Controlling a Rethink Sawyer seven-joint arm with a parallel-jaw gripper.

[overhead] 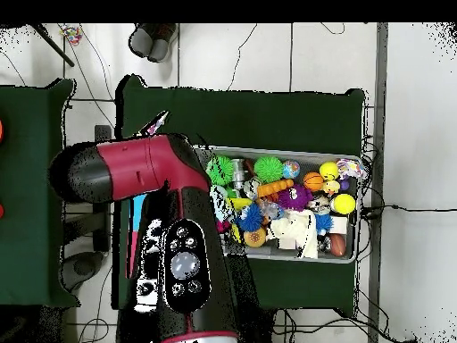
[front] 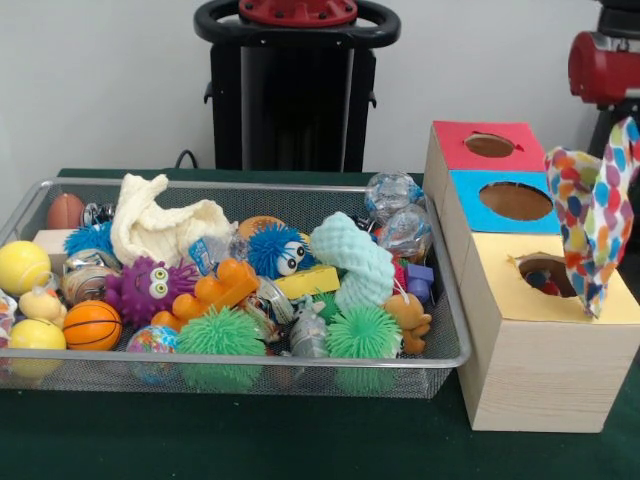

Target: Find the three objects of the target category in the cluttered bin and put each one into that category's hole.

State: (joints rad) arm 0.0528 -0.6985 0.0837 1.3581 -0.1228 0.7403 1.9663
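Nearest the camera, on the dark green surface (front: 250, 440), sits a silver wire-mesh bin (front: 230, 378) heaped with small toys: two green spiky rubber balls (front: 220, 335) at its front wall, a small orange basketball (front: 92, 325) to the left, and a purple spiky creature with big eyes (front: 150, 288) behind them. Deeper in the heap lie a mint-green bumpy cloth (front: 355, 260) and a cream knitted cloth (front: 160, 225). To the right of the bin stands a pale wooden box (front: 540, 380) with three round holes in a row. The closest, a yellow-topped hole (front: 545, 272), shows something red and blue inside. A white fabric scrap with multicoloured dots (front: 592, 215) hangs limp just over it, its lower end at the hole's rim. I judge it light, floppy and easy to snag, best pinched at a bunched fold near its top. Beyond are the blue-topped hole (front: 516, 201) and the red-topped hole (front: 489, 145), both light tan inside. My jaws are closed on the dotted fabric.
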